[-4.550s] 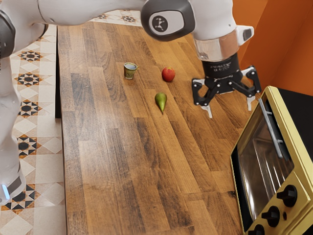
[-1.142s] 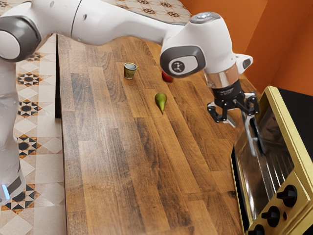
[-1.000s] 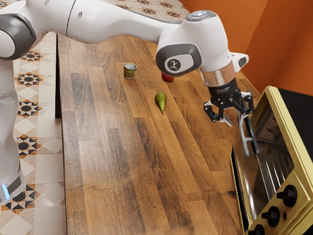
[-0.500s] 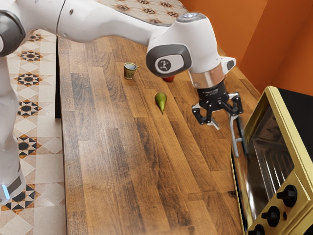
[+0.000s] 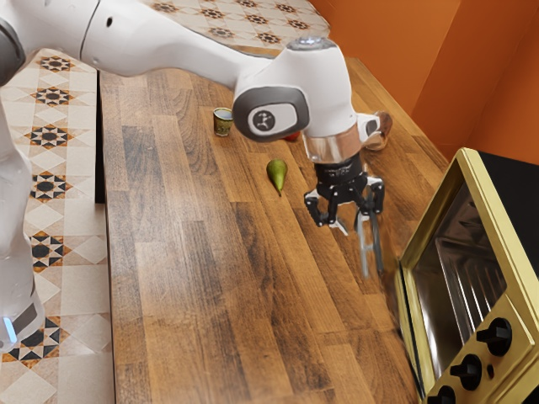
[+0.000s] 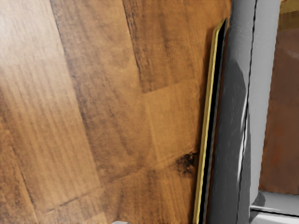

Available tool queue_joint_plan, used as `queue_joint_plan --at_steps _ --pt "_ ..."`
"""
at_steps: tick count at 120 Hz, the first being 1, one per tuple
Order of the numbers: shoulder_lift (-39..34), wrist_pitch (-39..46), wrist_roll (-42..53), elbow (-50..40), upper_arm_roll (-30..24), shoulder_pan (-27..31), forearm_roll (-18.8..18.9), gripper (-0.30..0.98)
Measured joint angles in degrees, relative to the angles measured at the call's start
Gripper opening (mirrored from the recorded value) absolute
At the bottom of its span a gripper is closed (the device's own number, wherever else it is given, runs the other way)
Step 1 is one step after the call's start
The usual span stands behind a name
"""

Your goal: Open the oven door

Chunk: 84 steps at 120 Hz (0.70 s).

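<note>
The wooden table (image 5: 227, 278) supports the assembly. The oven (image 5: 497, 216) is at the gripper's 4 o'clock in the exterior view. Its door (image 6: 285, 130) is partly open, tilted outward. The gripper (image 5: 351, 227) is above the table, fingers set wide apart, unclosed. The handle (image 5: 365, 252) is immediately adjacent, at 4 o'clock, against one finger. Taken from the gripper, the pear (image 5: 276, 173) lies at 10 o'clock; the cup (image 5: 222, 124) stands upright farther out between 10 and 11; the apple (image 5: 293, 135), partly hidden by the arm, is at 11.
</note>
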Motion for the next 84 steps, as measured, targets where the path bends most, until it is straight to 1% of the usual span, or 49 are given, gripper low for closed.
queue_joint_plan --at_steps 10,22,26,29,31,39,47,59,68,75,84 --pt "-1.5 0.3 0.0 -1.5 -0.1 0.3 -0.8 0.09" --pt "-4.6 0.7 -0.1 -3.8 -0.1 0.8 -0.9 0.08" --pt "-6.0 1.0 -0.1 -4.6 -0.2 1.3 -1.0 0.03" --pt "-7.2 1.4 -0.1 -5.3 -0.6 1.8 -1.1 0.13" --pt "-8.2 1.6 -0.1 -5.7 -0.9 2.1 -1.2 0.13" --pt "-11.7 2.4 -0.1 -6.5 -1.7 2.6 -1.2 0.33" --pt "-13.3 2.4 -0.1 -5.4 -2.4 2.9 -0.6 0.46" --pt "-10.0 -3.5 -1.7 5.2 -2.4 5.2 0.5 0.56" --pt "-6.4 -8.1 -3.6 10.7 0.3 9.2 0.8 0.6" --pt "-4.3 -14.9 -7.1 16.3 1.1 11.0 2.8 0.62" --pt "-3.5 -23.7 -11.6 18.6 1.6 13.5 4.9 0.64"
